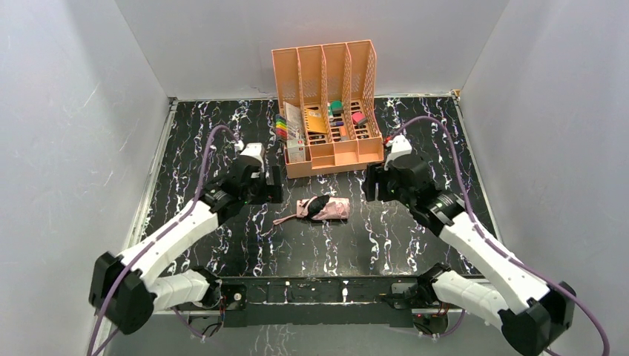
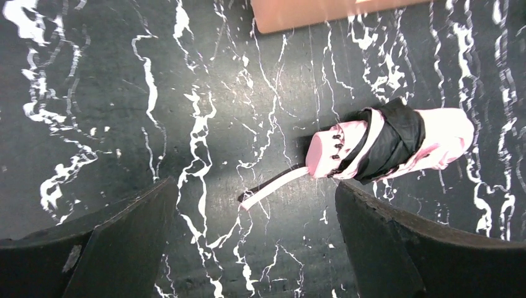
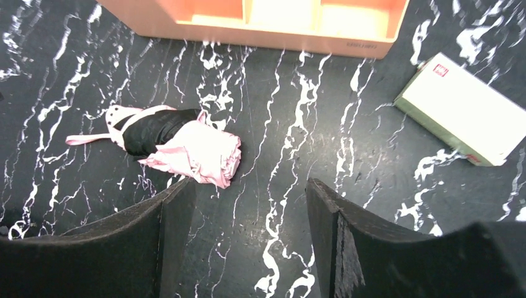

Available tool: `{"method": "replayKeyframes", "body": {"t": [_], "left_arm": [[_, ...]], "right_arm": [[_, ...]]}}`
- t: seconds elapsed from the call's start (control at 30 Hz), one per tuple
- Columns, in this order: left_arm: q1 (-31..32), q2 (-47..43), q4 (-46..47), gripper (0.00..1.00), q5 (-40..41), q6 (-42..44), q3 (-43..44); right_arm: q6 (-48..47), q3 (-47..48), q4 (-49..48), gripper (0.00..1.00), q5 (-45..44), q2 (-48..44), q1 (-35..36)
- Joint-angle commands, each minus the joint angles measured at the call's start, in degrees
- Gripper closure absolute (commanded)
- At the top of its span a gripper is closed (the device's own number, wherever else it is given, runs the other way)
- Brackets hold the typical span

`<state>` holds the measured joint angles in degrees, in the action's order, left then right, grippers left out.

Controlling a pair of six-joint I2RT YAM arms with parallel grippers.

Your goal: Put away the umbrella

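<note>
The compact folding umbrella of pale pink and black fabric [image 1: 324,208] lies free on the black white-veined table [image 1: 415,245], with the orange plastic slotted desk organiser [image 1: 326,111] at its 12 o'clock. The left gripper [image 1: 271,185] at its 9 o'clock and the right gripper [image 1: 369,185] at its 3 o'clock both gape, holding nothing. A pinch on slack fabric alone could let the bundle unroll, or the trailing pink strap [image 2: 273,186] could snag.

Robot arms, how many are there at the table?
2. The left arm reaches in on the left of the umbrella; the right arm reaches in on its right. No other arm seems hidden.
</note>
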<state>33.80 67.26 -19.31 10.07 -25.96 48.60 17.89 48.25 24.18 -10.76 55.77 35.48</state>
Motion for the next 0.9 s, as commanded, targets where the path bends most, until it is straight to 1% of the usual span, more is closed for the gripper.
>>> {"method": "replayKeyframes", "body": {"t": [0.0, 0.1, 0.2, 0.33, 0.4, 0.43, 0.6, 0.67, 0.7, 0.77, 0.83, 0.87], "left_arm": [[-0.49, -10.95, -1.77, 0.02, 5.14, -2.01, -2.76], [-0.48, -16.92, -1.52, 0.02, 8.09, -1.74, -4.02], [-0.49, -20.17, -4.81, 0.02, 11.2, -1.9, -3.35], [-0.49, -23.83, -8.94, 0.02, 13.49, -2.2, -2.0], [-0.49, -26.54, -9.88, 0.02, 14.13, -1.18, -1.61], [-0.49, -28.01, -10.44, 0.02, 14.91, -0.64, -1.39], [-0.49, -33.42, -15.06, 0.02, 20.46, 0.17, 0.61], [-0.49, -34.86, -16.79, 0.02, 22.19, -0.43, 0.73], [-0.49, -35.56, -17.52, 0.02, 22.9, -0.79, 0.64], [-0.49, -37.25, -18.46, 0.02, 24.01, -1.59, -0.17], [-0.49, -40.45, -18.05, 0.02, 24.78, -1.82, -1.28], [-0.49, -41.12, -18.11, 0.02, 24.68, -1.72, -1.46]], "right_arm": [[-7.29, -1.46, -3.36, 0.26, -0.96, -9.33, -0.1], [-8.94, -4.11, -6.13, 0.24, -1.66, -15.12, -0.08], [-9.85, -5.06, -6.33, 0.19, -2.38, -18.64, -0.15], [-9.98, -5.12, -4.97, 0.11, -4.49, -21.23, -0.11], [-10.1, -4.89, -3.76, 0.02, -5.66, -22.09, -0.12], [-10.15, -4.73, -2.83, 0.01, -6.3, -22.44, -0.08], [-9.3, -2.95, 2.26, 0.01, -12.22, -24.39, -0.07], [-8.2, -2.73, 3.84, 0.01, -16.7, -26.01, -0.11], [-6.87, -3.23, 4.15, 0.01, -20.36, -27.58, -0.15], [-6.44, -4.95, 3.35, 0.01, -23.54, -30.55, -0.14], [-7.2, -8.36, 0.39, 0.01, -25.23, -36.16, -0.1], [-6.9, -9.39, 0.33, 0.01, -26.6, -37.57, -0.11]]}}
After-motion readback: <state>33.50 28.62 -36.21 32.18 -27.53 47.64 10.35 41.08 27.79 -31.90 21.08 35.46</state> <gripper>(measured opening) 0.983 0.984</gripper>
